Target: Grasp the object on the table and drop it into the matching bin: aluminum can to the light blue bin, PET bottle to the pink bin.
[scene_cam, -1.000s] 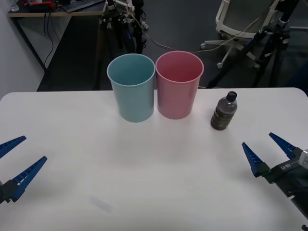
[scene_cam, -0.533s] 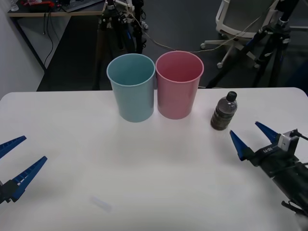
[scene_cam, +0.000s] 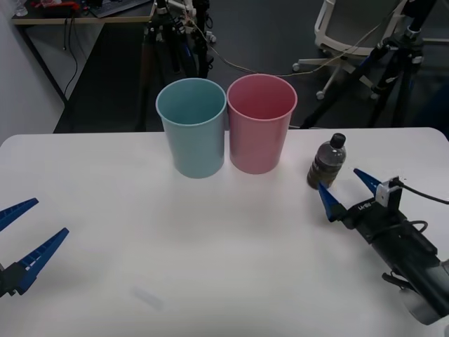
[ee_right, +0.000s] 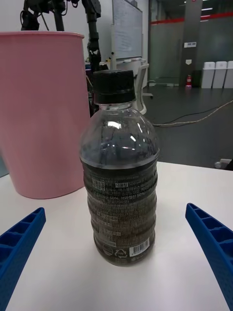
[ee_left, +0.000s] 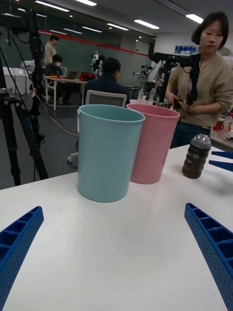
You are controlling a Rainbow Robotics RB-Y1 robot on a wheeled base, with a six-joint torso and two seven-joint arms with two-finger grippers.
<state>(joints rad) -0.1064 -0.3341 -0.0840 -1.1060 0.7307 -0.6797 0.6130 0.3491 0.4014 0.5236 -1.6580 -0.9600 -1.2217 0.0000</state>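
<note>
From the front view, we see the bottle (scene_cam: 327,162) upright at right of centre on the table (scene_cam: 210,281), just right of the pink bin (scene_cam: 260,124), with the blue bin (scene_cam: 192,128) touching the pink one on its other side. Our right gripper (scene_cam: 344,188) sits at lower right, fingers spread wide and empty, tips just short of the bottle and not touching it. Our left gripper (scene_cam: 21,239) is parked at the lower left edge, open and holding nothing.

In the right wrist view, the bottle (ee_right: 119,170) stands in the middle of the frame between our blue fingers (ee_right: 19,243), which sit apart at the two lower corners. The pink bin (ee_right: 41,112) rises at upper left, close behind the bottle.

In the left wrist view, the blue bin (ee_left: 108,150) is centre frame, the pink bin (ee_left: 153,143) behind it to the right, and the bottle (ee_left: 196,155) small at mid right.

We judge the main risk to be tipping: the bottle is narrow and tall, so a finger meeting it off-centre could knock it over or push it against the pink bin. Closing too low may also let it pivot when lifted.
</note>
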